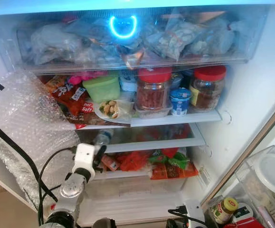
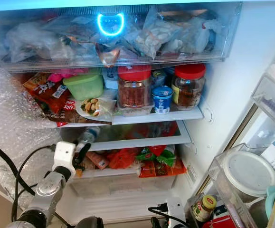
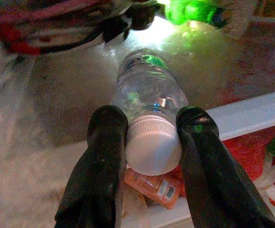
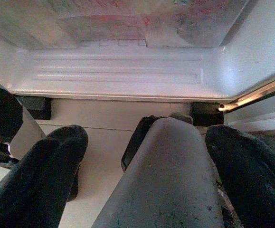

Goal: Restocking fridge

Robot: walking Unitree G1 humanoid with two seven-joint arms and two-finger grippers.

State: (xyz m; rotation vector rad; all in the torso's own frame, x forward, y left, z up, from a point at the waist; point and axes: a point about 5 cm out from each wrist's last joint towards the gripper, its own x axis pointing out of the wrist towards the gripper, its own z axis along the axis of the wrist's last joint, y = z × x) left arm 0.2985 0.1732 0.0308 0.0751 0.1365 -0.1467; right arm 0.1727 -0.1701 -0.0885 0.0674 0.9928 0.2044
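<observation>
Water bottle (image 3: 149, 102) lies on the middle shelf (image 1: 165, 143) of the fridge, and the left gripper (image 3: 151, 142) has its fingers closed around the white cap, not yet released. The right gripper (image 4: 146, 156) hangs low, jaws apart and empty. I judge this placing nearly finished.

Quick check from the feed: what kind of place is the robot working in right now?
Most likely a home kitchen, at an open, well-stocked fridge. Red-lidded jars and a green tub sit on a glass shelf, condiment jars fill the door rack, and the left gripper holds a water bottle at a lower shelf.
</observation>
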